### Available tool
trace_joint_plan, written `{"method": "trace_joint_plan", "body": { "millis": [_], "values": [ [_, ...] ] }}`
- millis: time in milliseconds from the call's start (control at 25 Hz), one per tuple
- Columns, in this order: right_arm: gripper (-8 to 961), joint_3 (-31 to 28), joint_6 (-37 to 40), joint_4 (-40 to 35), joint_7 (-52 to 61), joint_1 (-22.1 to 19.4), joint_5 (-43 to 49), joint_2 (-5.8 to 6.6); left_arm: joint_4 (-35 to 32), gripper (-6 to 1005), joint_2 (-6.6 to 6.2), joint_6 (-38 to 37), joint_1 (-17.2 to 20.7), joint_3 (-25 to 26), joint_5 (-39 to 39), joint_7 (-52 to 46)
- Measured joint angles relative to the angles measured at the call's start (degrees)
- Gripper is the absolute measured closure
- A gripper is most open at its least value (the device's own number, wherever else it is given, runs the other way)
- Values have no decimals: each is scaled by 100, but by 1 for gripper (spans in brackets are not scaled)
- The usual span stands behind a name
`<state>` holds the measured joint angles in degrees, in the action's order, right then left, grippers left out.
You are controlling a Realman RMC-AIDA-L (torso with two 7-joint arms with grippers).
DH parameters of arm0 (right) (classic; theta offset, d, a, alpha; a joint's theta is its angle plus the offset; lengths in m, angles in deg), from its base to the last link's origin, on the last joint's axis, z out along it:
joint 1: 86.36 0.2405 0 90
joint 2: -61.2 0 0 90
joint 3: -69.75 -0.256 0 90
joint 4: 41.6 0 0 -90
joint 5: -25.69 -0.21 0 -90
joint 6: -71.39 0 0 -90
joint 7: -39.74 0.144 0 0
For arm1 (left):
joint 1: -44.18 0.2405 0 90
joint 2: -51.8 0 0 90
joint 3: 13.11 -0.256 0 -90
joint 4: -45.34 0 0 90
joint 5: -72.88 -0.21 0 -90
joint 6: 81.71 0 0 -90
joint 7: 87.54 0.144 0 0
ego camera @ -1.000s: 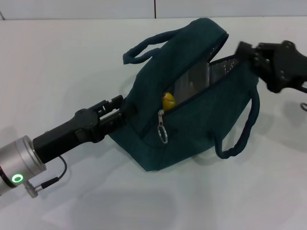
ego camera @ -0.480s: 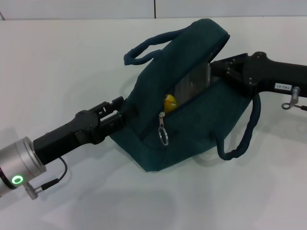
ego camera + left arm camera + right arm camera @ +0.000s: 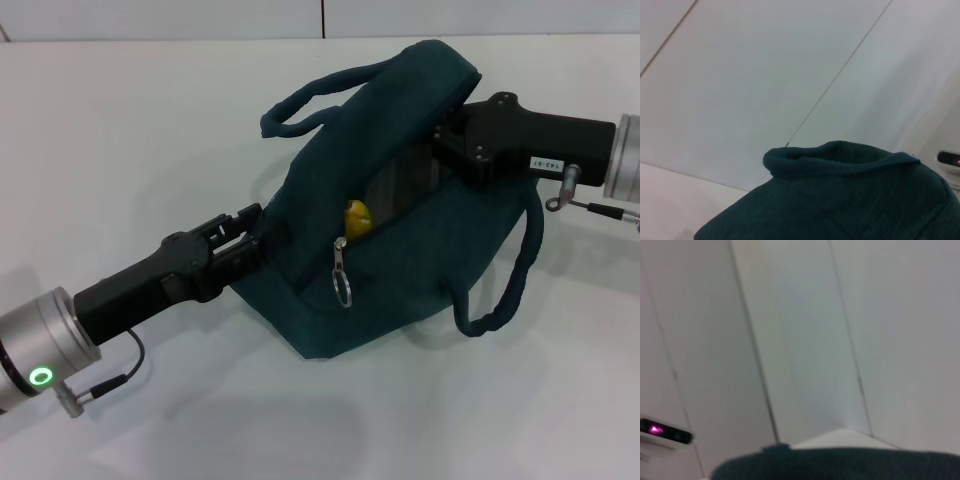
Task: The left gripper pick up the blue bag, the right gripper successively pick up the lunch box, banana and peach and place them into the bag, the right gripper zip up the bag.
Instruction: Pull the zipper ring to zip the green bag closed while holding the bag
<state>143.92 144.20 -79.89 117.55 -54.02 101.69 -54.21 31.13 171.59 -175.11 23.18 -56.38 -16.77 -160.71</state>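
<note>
The blue bag [image 3: 400, 270] lies tilted on the white table with its zip partly open. My left gripper [image 3: 258, 232] is part open at the bag's left end. From the right, my right gripper [image 3: 445, 140] reaches into the upper end of the opening, and its tip is hidden by the fabric. Inside the gap shows the yellow banana [image 3: 355, 216], with the clear lunch box [image 3: 400, 178] behind it. The peach is hidden. The ring zip pull [image 3: 342, 282] hangs at the opening's lower end. Teal fabric of the bag [image 3: 840, 205] fills the bottom of the left wrist view and also the bag [image 3: 840, 465] in the right wrist view.
One padded handle [image 3: 310, 98] arches over the bag's far side; the other handle [image 3: 512, 285] loops down on the near right, under my right arm. White table [image 3: 150, 120] surrounds the bag. A thin cable [image 3: 590, 208] hangs off the right wrist.
My right arm has pushed leftward from beside the bag into its opening. The bag, banana and left gripper have hardly shifted.
</note>
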Motion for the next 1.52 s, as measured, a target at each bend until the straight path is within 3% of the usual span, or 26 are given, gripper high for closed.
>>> {"method": "trace_joint_plan", "body": {
  "millis": [440,920,1120,1520],
  "values": [
    [952,-301,1089,-466,-12,-239,-549,11,25,356,0,7,1,0,0,-30],
    [950,-437,1111,-391,181,-188,-408,71,110,356,8,11,-4,3,1,-39],
    [950,-481,1138,-376,195,-355,-180,47,117,356,14,21,-3,16,0,-39],
    [914,-498,1393,-121,203,-399,-175,214,129,356,18,100,-1,21,73,-31]
  ]
}}
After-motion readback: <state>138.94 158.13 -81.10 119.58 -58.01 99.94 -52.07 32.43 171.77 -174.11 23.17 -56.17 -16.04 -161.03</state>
